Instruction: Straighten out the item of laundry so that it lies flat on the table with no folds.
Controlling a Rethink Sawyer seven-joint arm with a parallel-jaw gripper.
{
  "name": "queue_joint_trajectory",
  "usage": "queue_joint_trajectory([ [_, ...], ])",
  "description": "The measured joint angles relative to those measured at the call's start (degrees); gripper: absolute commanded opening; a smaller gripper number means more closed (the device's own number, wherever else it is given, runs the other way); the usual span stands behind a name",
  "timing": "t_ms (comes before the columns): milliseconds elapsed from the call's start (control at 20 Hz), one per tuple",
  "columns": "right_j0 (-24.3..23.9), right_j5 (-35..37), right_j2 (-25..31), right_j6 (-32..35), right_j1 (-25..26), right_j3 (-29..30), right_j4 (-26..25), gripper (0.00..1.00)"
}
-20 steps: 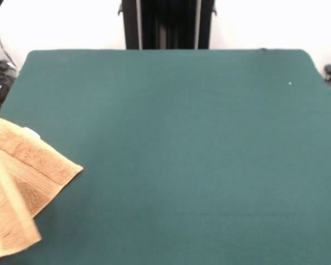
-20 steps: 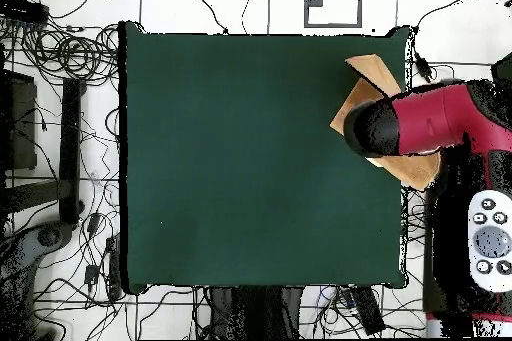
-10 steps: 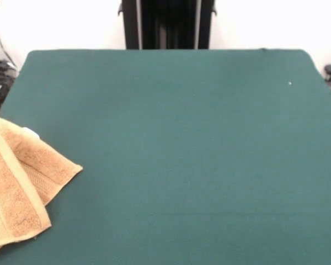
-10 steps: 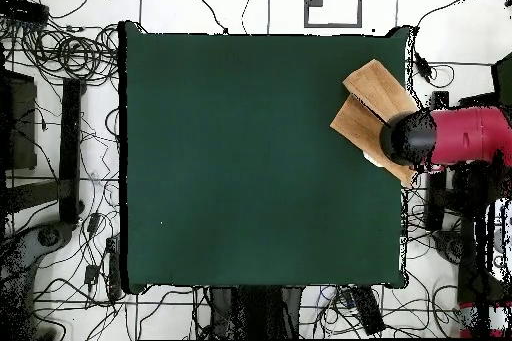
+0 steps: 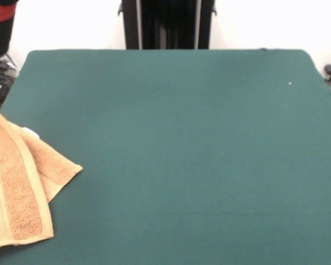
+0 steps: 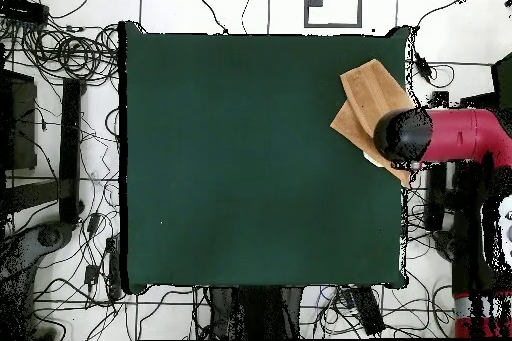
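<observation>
— Tan-orange terry, that is the towel [image 5: 19,193]; where does it lie?

— At one corner region of the green worktop [image 5: 182,154]. From the front it sits at the picture's left edge, running off the frame. From above, the same towel [image 6: 368,99] is at the upper right of the worktop [image 6: 250,157], close to its right edge.

— Is it flat?

— No. Two layers show. One flap lies over another, and a lower corner sticks out as a point toward the worktop's middle. A flat woven band runs along the upper flap's edge, with fluffy pile beside it.

— And the arm?

— Red and black, it reaches in from the right in the overhead view [image 6: 440,137], its dark rounded end covering part of the towel's right side. From the front, only a red and black piece of it [image 5: 0,25] shows at the top left corner.

— The claw, open or closed?

— I cannot tell; the arm hides it from above.

— Anything else?

— Cables [image 6: 60,52] lie on the floor around the worktop.
</observation>
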Motion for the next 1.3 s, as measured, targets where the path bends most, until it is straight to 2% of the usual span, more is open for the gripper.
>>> queue_joint_trajectory([
  [300,0.87,0.0,0.14,0.0,0.05,-0.01,2.45,1.0],
  [850,1.66,0.0,0.17,0.0,0.05,-0.01,3.84,1.0],
  [1150,1.64,0.0,0.65,0.0,0.4,-0.01,9.41,1.0],
  [1300,1.66,0.0,1.81,0.0,1.17,-0.02,14.13,1.0],
])
